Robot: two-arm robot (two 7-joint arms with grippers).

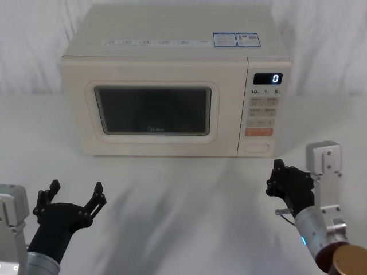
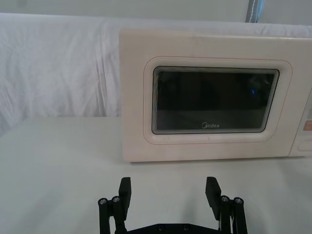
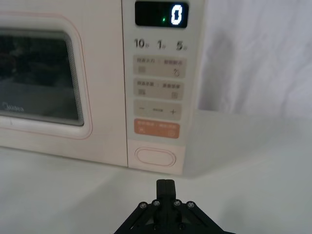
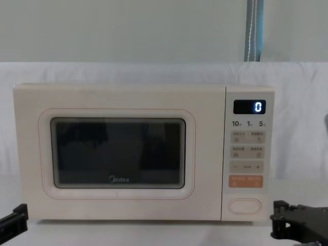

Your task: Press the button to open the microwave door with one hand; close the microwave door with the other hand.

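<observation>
Still at step one with the large cream microwave door [image 1: 155,112] flush, you must drive your pinched-together right gripper [image 3: 165,183] forward onto the wide oval cream button [image 3: 155,157], spread-fingered left gripper [image 1: 74,196] waiting.

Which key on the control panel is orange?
The rectangular orange key, directly above the wide oval cream button; the other keys are cream.

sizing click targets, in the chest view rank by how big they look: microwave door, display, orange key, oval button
1. microwave door, far the largest
2. orange key
3. display and button look about alike, so I won't rank them.
</observation>
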